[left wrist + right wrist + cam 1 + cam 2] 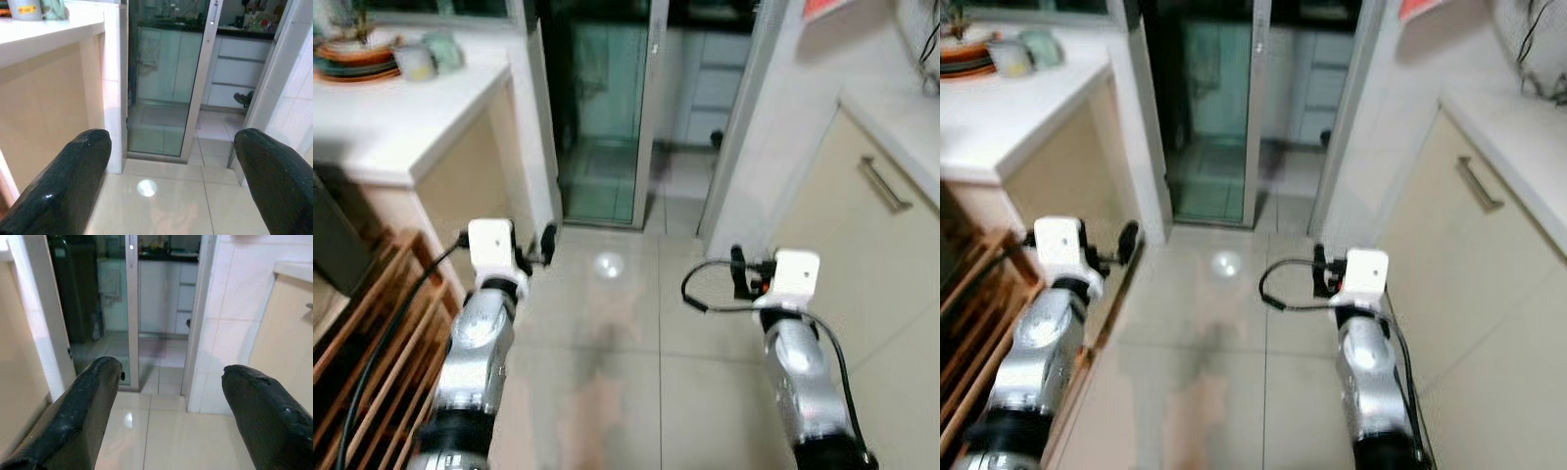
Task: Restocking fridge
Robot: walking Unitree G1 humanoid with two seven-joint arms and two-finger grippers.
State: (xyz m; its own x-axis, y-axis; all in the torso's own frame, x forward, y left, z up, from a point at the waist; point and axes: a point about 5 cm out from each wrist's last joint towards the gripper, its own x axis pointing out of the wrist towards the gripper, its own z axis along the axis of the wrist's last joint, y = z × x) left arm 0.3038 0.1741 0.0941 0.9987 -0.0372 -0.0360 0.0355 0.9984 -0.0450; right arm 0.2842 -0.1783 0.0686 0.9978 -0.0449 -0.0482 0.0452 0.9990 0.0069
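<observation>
Both silver arms reach forward over the glossy beige tiled floor [607, 392], left gripper [171, 191] and right gripper [168, 418] spread wide and empty, facing the aluminium-framed glass sliding door [607, 108]. No fridge can be made out (perhaps beyond that door); walking through risks clipping its frame.

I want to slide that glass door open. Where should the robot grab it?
Grab the door's upright metal edge beside the gap, coming from the front. I can't make out a handle, and that frame looks like the only graspable part; the glass is flat.
</observation>
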